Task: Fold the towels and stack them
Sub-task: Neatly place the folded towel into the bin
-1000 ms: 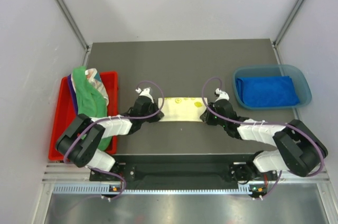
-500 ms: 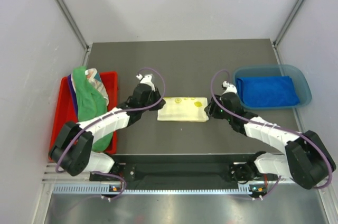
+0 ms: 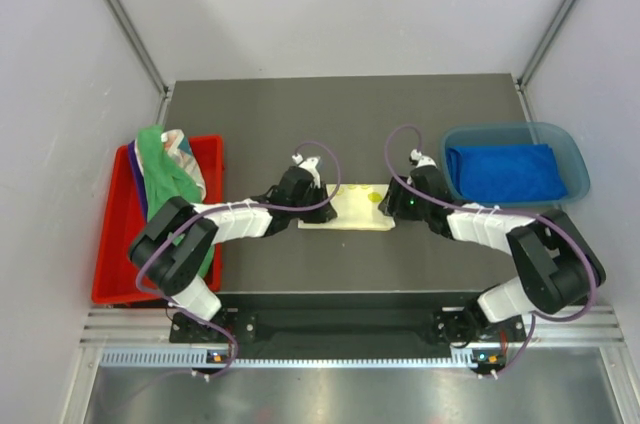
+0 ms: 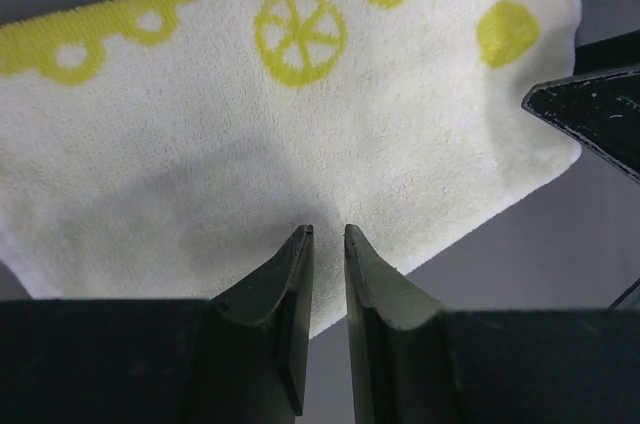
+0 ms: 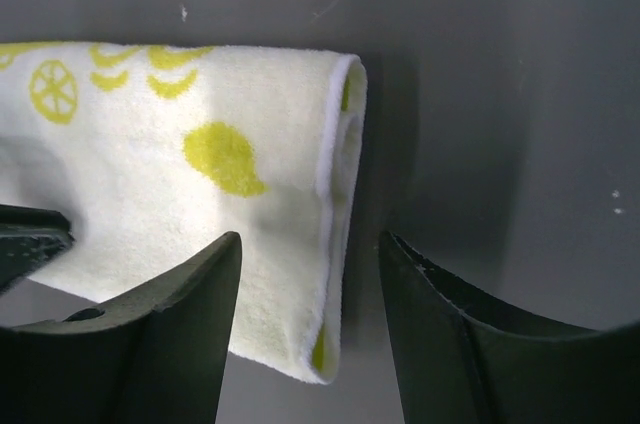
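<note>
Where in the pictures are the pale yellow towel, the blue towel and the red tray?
pale yellow towel (image 3: 352,212), top view, its uncovered middle.
blue towel (image 3: 505,172), top view, centre of the folded cloth.
red tray (image 3: 112,244), top view, bare part at its left side.

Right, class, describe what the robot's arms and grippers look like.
Both arms match: the left arm and right arm have black joints and white middle sections, with a thin purple cable looping along each. The left gripper and right gripper each have two black, tapered fingers. No markings are legible.
</note>
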Robot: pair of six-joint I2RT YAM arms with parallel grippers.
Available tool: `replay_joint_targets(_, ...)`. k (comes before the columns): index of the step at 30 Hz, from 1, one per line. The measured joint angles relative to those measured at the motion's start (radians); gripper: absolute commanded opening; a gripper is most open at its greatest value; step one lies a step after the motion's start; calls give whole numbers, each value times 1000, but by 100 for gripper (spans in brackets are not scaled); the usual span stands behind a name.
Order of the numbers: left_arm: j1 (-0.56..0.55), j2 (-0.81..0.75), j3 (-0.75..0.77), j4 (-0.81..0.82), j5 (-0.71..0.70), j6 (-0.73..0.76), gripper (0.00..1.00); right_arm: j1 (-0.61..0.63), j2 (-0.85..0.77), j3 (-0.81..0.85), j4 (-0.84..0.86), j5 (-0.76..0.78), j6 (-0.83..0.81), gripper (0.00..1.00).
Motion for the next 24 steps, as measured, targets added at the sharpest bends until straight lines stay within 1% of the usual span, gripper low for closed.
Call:
replay_joint_targets(8, -14, 33, 0, 29, -13, -28, 23, 36, 76, 49, 47, -7, 16, 53)
replay_joint_targets(14, -16, 33, 0, 31, -41, -50, 22, 71, 118, 79, 64, 10, 36, 45)
replay_joint_targets(15, -16, 33, 0, 31, -47, -53, 22, 76, 124, 84, 63, 13, 38, 40)
replay_joint_targets(17, -17, 33, 0, 30, -57, -57, 22, 87, 135, 94, 54, 31, 40, 33)
replay_joint_targets(18, -17, 32, 0, 29, -61, -59, 22, 88, 138, 99, 46, 39, 40, 23)
replay_joint_targets(20, -17, 21, 0, 14, -77, -62, 21, 90, 143, 109, 20, 59, 37, 13)
replay_joint_targets(21, -17, 9, 0, 3, -85, -64, 21, 92, 144, 114, 9, 71, 33, 4)
replay_joint_targets(23, -17, -39, 0, -26, -100, -66, 21, 96, 145, 126, -22, 92, 26, 0)
replay_joint_targets(24, -17, -73, 0, -42, -108, -68, 21, 99, 145, 134, -39, 103, 21, 0)
